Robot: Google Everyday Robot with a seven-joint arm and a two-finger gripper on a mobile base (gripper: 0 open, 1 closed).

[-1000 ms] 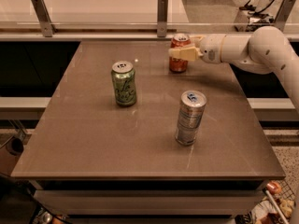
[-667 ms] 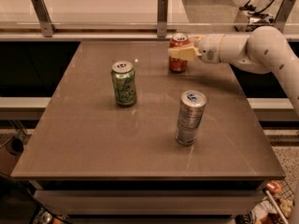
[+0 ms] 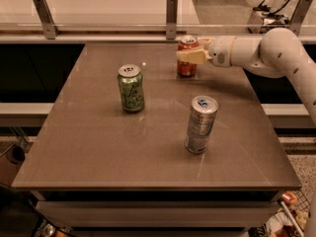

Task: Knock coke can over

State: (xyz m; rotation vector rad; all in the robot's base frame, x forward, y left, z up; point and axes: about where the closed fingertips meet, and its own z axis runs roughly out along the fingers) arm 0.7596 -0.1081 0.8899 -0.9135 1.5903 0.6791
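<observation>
The coke can is red-orange with a silver top and stands upright near the far edge of the brown table, right of centre. My gripper comes in from the right on a white arm. Its cream fingers lie across the upper part of the can, touching or almost touching it. The can's middle is hidden behind the fingers.
A green can stands upright left of centre. A taller slim silver can stands upright right of centre, nearer the front. A glass rail with metal posts runs behind the table. Clutter sits on the floor at the bottom right.
The gripper has shifted slightly left against the coke can. The can still stands upright. The other cans have not moved.
</observation>
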